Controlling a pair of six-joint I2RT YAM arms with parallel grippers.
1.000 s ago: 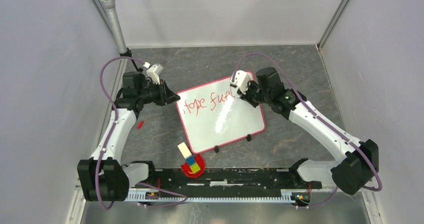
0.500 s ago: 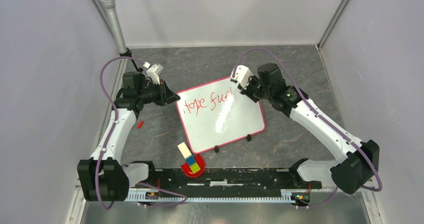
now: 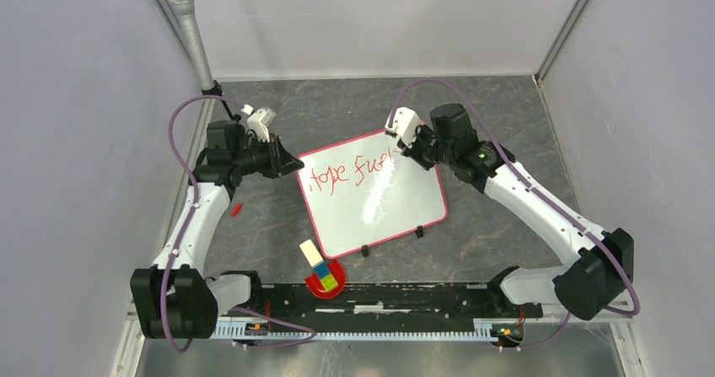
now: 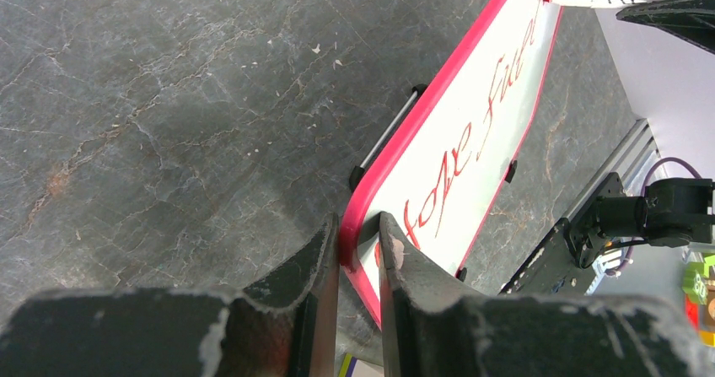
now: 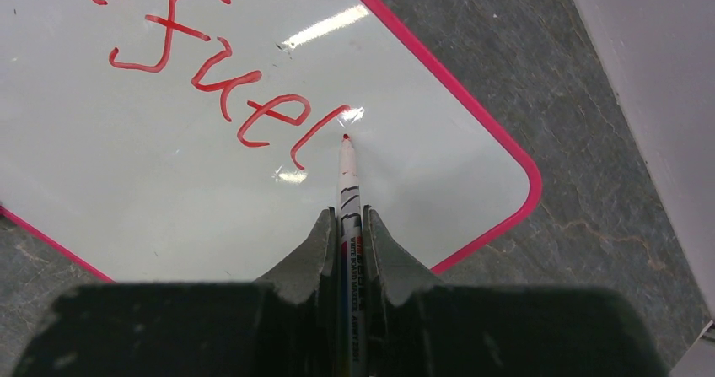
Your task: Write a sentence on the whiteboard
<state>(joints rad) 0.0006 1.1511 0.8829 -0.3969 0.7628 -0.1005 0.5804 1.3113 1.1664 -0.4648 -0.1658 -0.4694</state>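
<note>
The whiteboard (image 3: 379,212) is laid in the middle of the gray surface (image 3: 506,111). Its left corner is pinched by the left jaws. Red words (image 3: 350,175) are written on it. A marker (image 5: 348,183) is pinched by the right jaws, its tip by the last letter.

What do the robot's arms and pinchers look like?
The left arm and right arm have white tube-shaped parts joined by chunky black joints. A thin purple cable loops along each. The left gripper and right gripper each have two dark, wedge-shaped fingers with scuffed edges. A small white box sits by each wrist.
</note>
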